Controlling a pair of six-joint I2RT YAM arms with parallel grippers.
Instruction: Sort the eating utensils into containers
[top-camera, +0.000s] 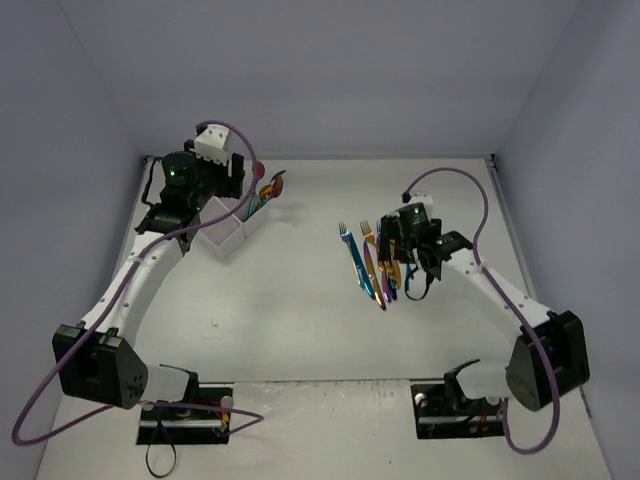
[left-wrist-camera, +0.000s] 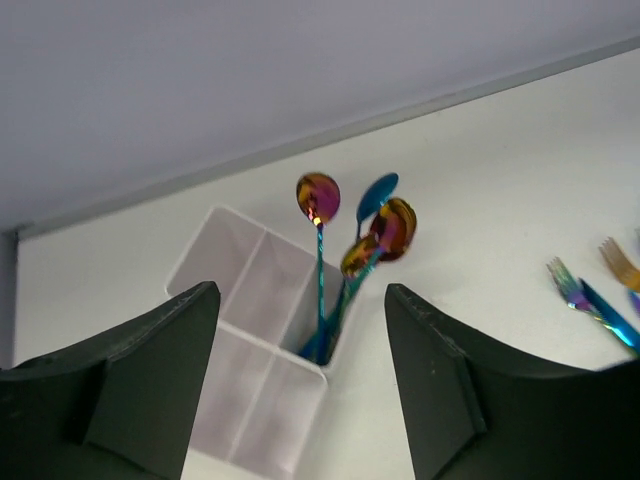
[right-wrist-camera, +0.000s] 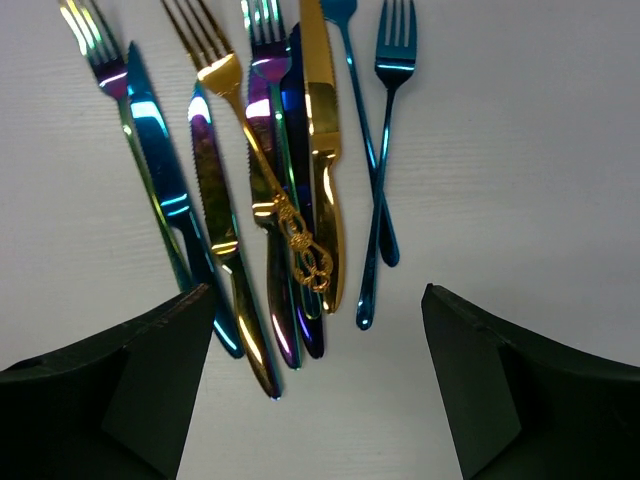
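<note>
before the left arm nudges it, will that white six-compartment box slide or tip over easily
It looks thin-walled and light, so the white six-compartment box would probably slide at a light push. It may tip too: the iridescent metal spoons all stand in one corner compartment, leaning above the rim.

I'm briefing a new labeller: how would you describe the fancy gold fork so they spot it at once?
On the white table, find the loose pile of forks and knives before the right gripper. The gold fork lies slanted across the top; only its handle ends in ornate scrollwork.
</note>
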